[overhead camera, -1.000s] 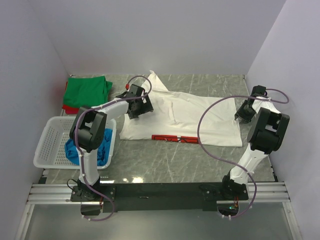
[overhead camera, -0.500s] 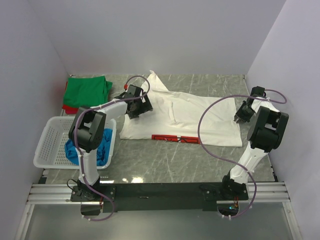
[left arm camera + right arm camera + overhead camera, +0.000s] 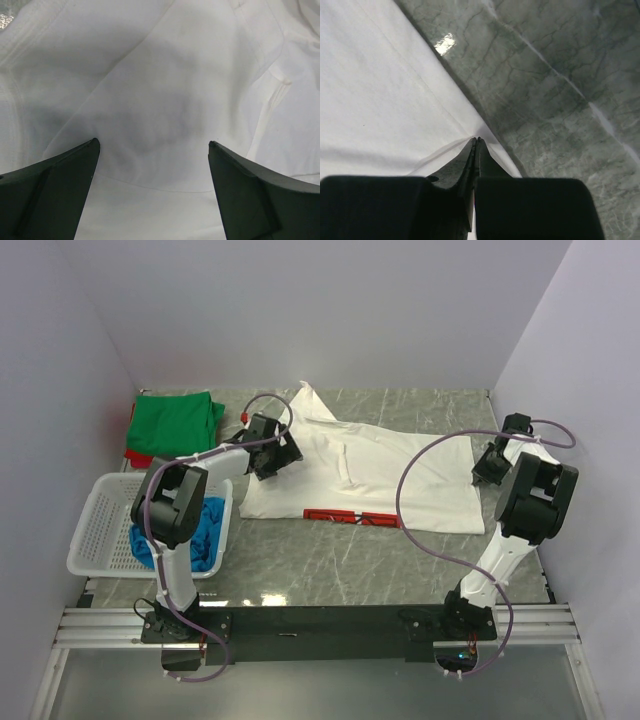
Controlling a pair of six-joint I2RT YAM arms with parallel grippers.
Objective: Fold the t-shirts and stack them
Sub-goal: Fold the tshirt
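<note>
The large white t-shirt point(image 3: 380, 465) lies spread across the marble table, a red print strip point(image 3: 350, 516) showing along its near edge. My left gripper point(image 3: 272, 448) hovers open over the shirt's left part; in the left wrist view its fingers point(image 3: 154, 144) stand wide apart above bare white cloth point(image 3: 160, 75). My right gripper point(image 3: 487, 466) is at the shirt's right edge. In the right wrist view it point(image 3: 476, 140) is shut, pinching the white hem point(image 3: 380, 100), with creases running from the tips. A folded green shirt point(image 3: 175, 422) lies on a red one point(image 3: 134, 454) at the back left.
A white lattice basket point(image 3: 100, 525) stands at the near left with a bright blue shirt point(image 3: 200, 532) bunched in it. Side walls close in on both sides. Bare marble point(image 3: 560, 90) lies right of the white shirt's edge.
My right gripper has closed onto the white shirt's right edge. My left gripper has drifted slightly left over the shirt, still open.
</note>
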